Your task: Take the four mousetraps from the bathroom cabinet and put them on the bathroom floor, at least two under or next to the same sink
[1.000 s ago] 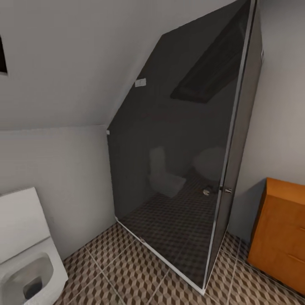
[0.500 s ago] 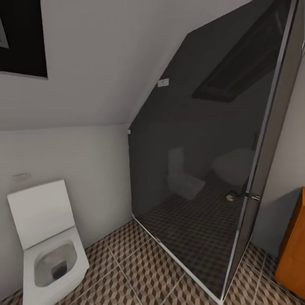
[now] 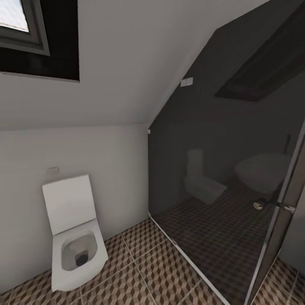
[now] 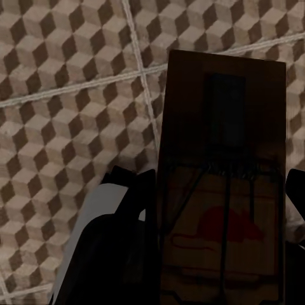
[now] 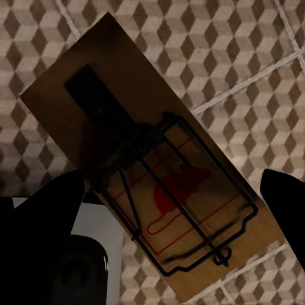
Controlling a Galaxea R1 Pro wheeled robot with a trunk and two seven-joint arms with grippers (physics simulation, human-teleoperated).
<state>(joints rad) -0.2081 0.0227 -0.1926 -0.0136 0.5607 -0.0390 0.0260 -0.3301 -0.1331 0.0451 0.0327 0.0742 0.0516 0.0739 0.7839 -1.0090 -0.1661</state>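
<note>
In the left wrist view a dark-brown wooden mousetrap (image 4: pixel 222 127) with a wire spring and a red mouse print sits between the dark fingers of my left gripper (image 4: pixel 216 210), which is shut on it above the cube-patterned bathroom floor (image 4: pixel 63 95). The right wrist view has a second mousetrap (image 5: pixel 114 114), tilted diagonally, with my right gripper (image 5: pixel 165 197) shut on it over the same tiles (image 5: pixel 254 57). The cabinet and the sink are out of view.
A white toilet (image 3: pixel 76 237) with its lid up stands against the left wall on the tiled floor (image 3: pixel 140 262). A dark glass shower enclosure (image 3: pixel 220 169) with a metal frame takes up the right. A sloped ceiling with a skylight (image 3: pixel 25 29) hangs above.
The head camera has swung left: the toilet has come toward the middle of the picture, the shower glass has slid right, and the orange-brown cabinet has left the right edge.
</note>
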